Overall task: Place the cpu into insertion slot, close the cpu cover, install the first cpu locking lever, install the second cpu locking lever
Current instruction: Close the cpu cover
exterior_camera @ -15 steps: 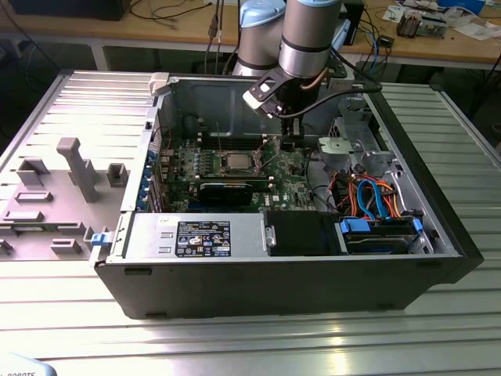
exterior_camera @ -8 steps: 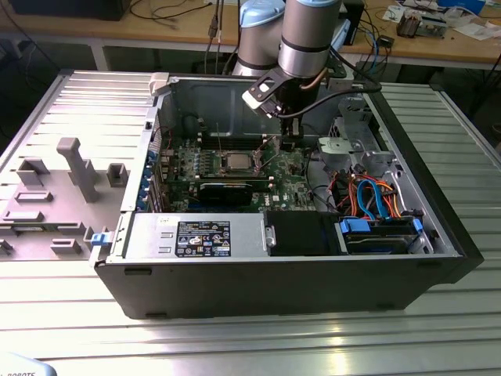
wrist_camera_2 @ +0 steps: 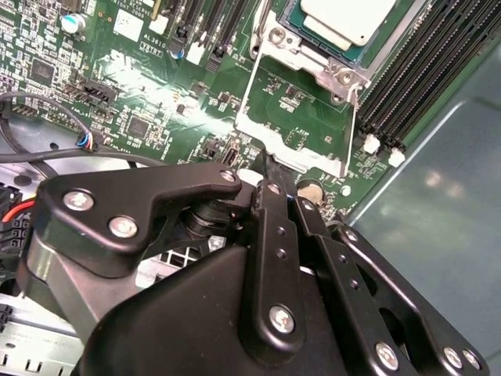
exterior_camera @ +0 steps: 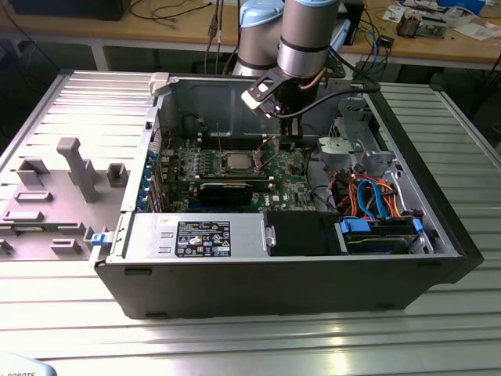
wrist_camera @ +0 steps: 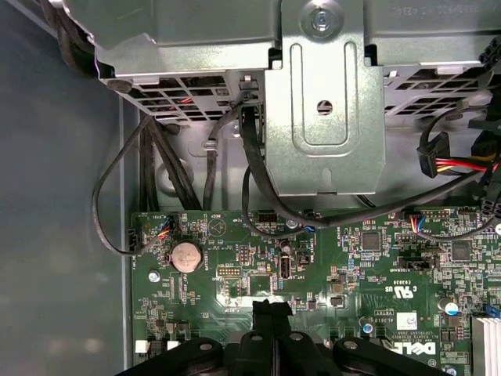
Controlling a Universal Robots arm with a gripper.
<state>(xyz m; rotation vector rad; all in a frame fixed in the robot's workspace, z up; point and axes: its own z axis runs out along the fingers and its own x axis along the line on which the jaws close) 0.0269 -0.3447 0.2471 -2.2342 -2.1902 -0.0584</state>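
Your gripper (wrist_camera: pixel 270 307) has its fingers pressed together, just beside the open cpu cover (wrist_camera_2: pixel 290 149); they don't hold it. The cpu (wrist_camera_2: pixel 344 19) sits in the insertion slot (wrist_camera_2: pixel 333 74).

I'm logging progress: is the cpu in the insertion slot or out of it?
In. In the second wrist view the cpu lies flat, silver-grey top up, inside the silvery rim of the insertion slot.

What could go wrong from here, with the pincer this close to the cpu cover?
The pincer is at the free edge of the open cpu cover; a slip could jab the motherboard beneath. The cpu lies exposed, so the cover swinging shut hard might knock it.
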